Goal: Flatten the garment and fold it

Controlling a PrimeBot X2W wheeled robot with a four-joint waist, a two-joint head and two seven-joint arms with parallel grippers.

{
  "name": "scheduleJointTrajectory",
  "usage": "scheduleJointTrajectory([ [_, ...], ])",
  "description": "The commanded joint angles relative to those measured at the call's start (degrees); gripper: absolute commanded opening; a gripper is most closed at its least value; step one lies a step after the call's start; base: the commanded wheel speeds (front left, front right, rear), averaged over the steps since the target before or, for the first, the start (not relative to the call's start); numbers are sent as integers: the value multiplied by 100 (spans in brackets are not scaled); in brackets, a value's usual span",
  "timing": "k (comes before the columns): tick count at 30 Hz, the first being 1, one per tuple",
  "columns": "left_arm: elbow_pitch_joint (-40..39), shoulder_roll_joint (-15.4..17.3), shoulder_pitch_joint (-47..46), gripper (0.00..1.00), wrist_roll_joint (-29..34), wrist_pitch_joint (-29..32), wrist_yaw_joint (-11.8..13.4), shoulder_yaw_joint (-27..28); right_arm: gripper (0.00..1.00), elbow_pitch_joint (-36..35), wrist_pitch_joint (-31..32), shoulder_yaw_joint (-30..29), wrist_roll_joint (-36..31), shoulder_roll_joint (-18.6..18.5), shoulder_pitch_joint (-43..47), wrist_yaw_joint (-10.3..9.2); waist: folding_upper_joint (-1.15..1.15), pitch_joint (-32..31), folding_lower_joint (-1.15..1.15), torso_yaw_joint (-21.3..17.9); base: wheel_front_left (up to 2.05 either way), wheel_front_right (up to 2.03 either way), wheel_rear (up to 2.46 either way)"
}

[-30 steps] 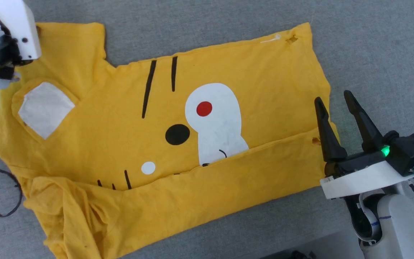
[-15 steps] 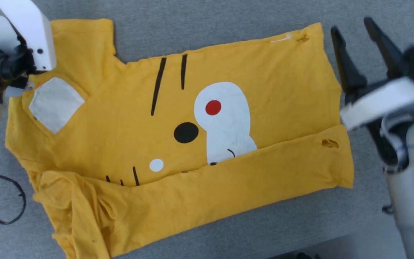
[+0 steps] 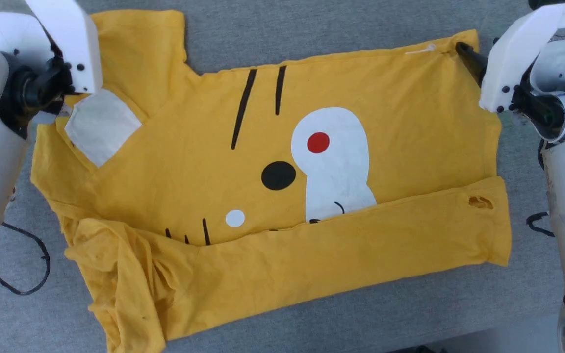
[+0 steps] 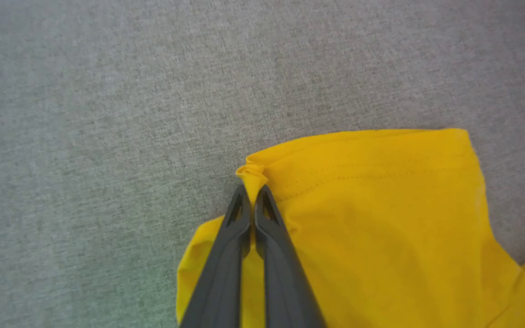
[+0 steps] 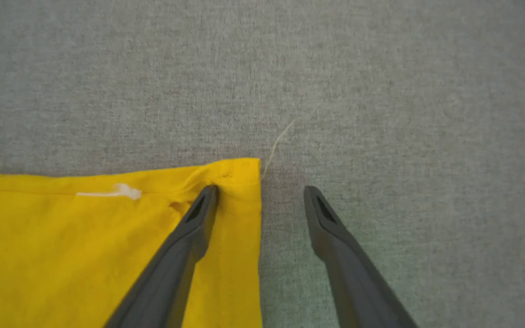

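The yellow T-shirt (image 3: 189,162) lay spread on the grey bench (image 3: 321,29), its long axis running side to side, with the collar end toward the robot's left, the hem toward its right and the near edge already folded up over the print. At the far left, the left pincer (image 4: 253,191) was clamped on a pinch of sleeve edge. The right pincer (image 5: 260,191) gaped wide at the far hem corner, one finger over cloth, the other over bare bench — the corner sat right between them, ready for closing.
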Motion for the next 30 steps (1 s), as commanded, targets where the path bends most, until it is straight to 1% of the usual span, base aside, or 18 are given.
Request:
scheduleJointTrajectory([
  [1,71,-56,94,0,-14,-12,-43,-72,100,105,113,-3,-15,22,-131,-5,0,39,0,43,0,0,0],
  [2,69,-73,84,0,-20,-50,-60,-66,98,187,217,-6,-11,29,-184,-5,0,52,0,58,0,0,0],
  [3,75,-84,76,0,-22,-84,-76,-64,55,265,324,-3,-20,36,-226,-5,0,61,0,68,0,0,0],
  [4,82,-92,71,0,-18,-112,-98,-70,38,338,437,-1,-46,41,-260,-5,0,67,0,77,0,0,0],
  [5,89,-101,67,0,-19,-150,-119,-70,15,405,551,-16,-76,45,-287,-5,0,71,0,84,0,0,0],
  [6,96,-113,66,0,-23,-200,-141,-64,0,457,658,-29,-106,57,-309,-5,0,70,0,93,0,0,0],
  [8,117,-142,80,0,-32,-354,-179,-36,0,491,772,-57,-157,88,-331,-5,0,50,0,113,0,0,0],
  [10,127,-178,127,0,-39,-676,-209,44,0,433,706,-53,-188,117,-311,-5,0,-8,0,132,0,0,0],
  [11,127,-178,127,0,-39,-676,-209,44,0,433,706,-53,-188,117,-311,-5,0,-8,0,132,0,0,0],
  [14,123,-231,325,0,-24,-1419,-253,203,0,250,362,-49,-172,137,-148,-5,0,-175,0,180,0,0,0],
  [17,62,-269,675,0,39,-2339,-338,333,0,-43,-216,71,-64,120,168,-5,0,-424,0,237,0,0,0],
  [19,1,-302,949,0,101,-3074,-319,464,0,-284,-673,254,-44,11,446,-5,0,-620,0,300,0,0,0],
  [22,-104,-357,1489,0,72,-3891,-336,601,0,-625,-1347,522,80,-129,948,-5,0,-967,0,380,0,0,0],
  [24,-230,-378,1867,0,34,-4355,-318,699,0,-836,-1751,690,142,-245,1301,-5,0,-1200,0,441,0,0,0],
  [26,-414,-436,2267,0,-56,-4824,-351,805,0,-986,-2112,796,237,-359,1662,-5,0,-1430,0,514,0,0,0],
  [28,-557,-473,2710,0,-134,-5110,-398,816,0,-1080,-2428,842,346,-454,2003,-5,0,-1656,0,575,0,0,0],
  [30,-699,-512,3157,0,-237,-5305,-377,842,0,-1146,-2706,879,404,-546,2300,-5,0,-1855,0,616,0,0,0],
])
